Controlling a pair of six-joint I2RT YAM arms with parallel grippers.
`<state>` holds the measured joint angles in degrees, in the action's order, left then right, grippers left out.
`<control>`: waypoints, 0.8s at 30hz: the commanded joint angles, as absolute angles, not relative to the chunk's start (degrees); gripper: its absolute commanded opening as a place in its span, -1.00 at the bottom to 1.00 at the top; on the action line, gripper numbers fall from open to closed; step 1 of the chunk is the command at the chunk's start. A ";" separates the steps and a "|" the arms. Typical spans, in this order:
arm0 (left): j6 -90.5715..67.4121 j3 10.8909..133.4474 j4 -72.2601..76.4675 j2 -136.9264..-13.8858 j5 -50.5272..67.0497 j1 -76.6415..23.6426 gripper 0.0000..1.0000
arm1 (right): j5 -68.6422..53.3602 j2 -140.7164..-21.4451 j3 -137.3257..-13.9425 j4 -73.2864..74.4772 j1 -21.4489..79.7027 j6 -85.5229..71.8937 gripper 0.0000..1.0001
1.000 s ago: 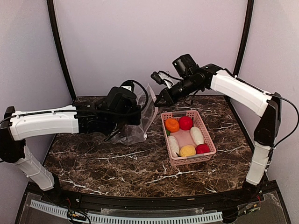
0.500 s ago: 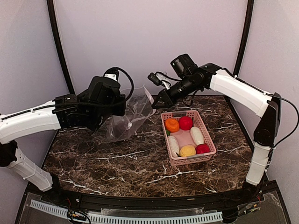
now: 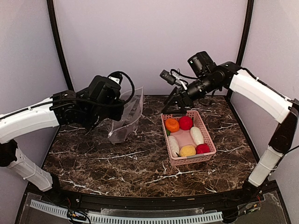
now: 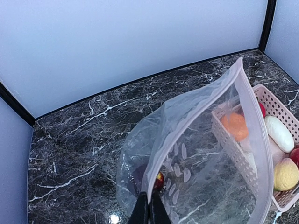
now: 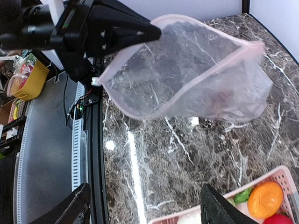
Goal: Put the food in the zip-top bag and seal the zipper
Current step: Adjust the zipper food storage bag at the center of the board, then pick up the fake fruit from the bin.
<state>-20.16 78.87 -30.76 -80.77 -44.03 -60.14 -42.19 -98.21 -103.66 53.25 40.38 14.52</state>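
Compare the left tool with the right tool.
The left tool is shut, pinching the zip-top bag by its edge; the right tool is open and holds nothing. The left tool holds the bag's mouth up, left of the pink basket; the right tool hangs near the basket's far corner. Both are dark and two-fingered.

One zip-top bag (image 3: 126, 122) and one pink basket (image 3: 194, 160) are on view. The basket carries six toys: one orange ball (image 3: 172, 125), two red balls (image 3: 185, 122) (image 3: 202, 149), one yellow ball (image 3: 188, 150) and two white radishes (image 3: 174, 145) (image 3: 196, 135). One small dark ball (image 4: 159, 179) shows inside the bag.
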 commanded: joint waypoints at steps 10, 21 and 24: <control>-9.69 89.79 -55.94 -67.91 -51.67 -55.52 -0.99 | -32.68 -89.62 -84.57 51.06 27.95 23.60 0.53; -15.38 84.97 -50.34 -78.09 -21.33 -55.62 -0.99 | -29.71 -91.02 -77.08 52.96 27.90 30.10 0.54; -16.19 81.95 -46.75 -78.40 -20.52 -55.64 -0.99 | -29.18 -91.23 -74.92 53.10 27.94 31.13 0.58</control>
